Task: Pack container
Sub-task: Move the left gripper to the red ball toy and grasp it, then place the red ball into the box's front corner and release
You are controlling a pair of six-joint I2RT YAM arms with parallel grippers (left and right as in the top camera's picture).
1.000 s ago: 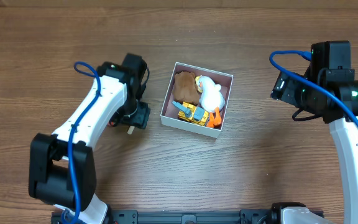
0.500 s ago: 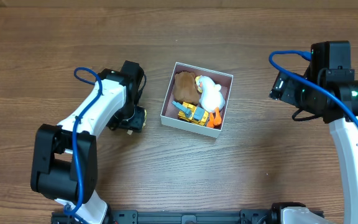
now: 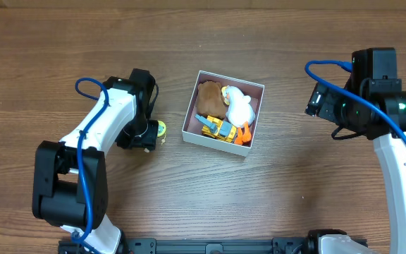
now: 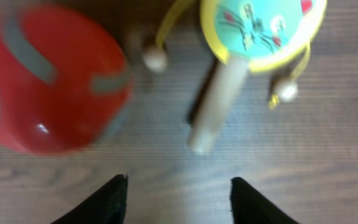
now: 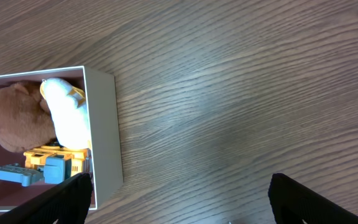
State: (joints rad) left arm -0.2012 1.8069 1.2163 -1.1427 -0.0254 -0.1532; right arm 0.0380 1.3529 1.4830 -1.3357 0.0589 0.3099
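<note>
The container (image 3: pixel 211 140) is a square white box with a pink inside, at the table's middle. It holds a brown plush (image 3: pixel 207 99), a white plush duck (image 3: pixel 240 108), a yellow toy truck (image 3: pixel 221 128) and an orange piece (image 3: pixel 243 135). My left gripper (image 4: pixel 178 188) is open and empty, low over the table just left of the box. Ahead of it lie a small rattle drum (image 4: pixel 261 25) with a wooden handle and a red ball-like toy (image 4: pixel 45 81). The drum also shows in the overhead view (image 3: pixel 161 128). My right gripper (image 5: pixel 179 198) is open and empty, right of the container (image 5: pixel 102 130).
The wooden table (image 3: pixel 280 190) carries nothing else that I can see. The left arm (image 3: pixel 101 130) covers the red toy in the overhead view. The right arm (image 3: pixel 372 99) stands at the far right.
The left gripper has drawn back to the left, away from the container, uncovering the small drum toy on the table. The right arm has not moved.
</note>
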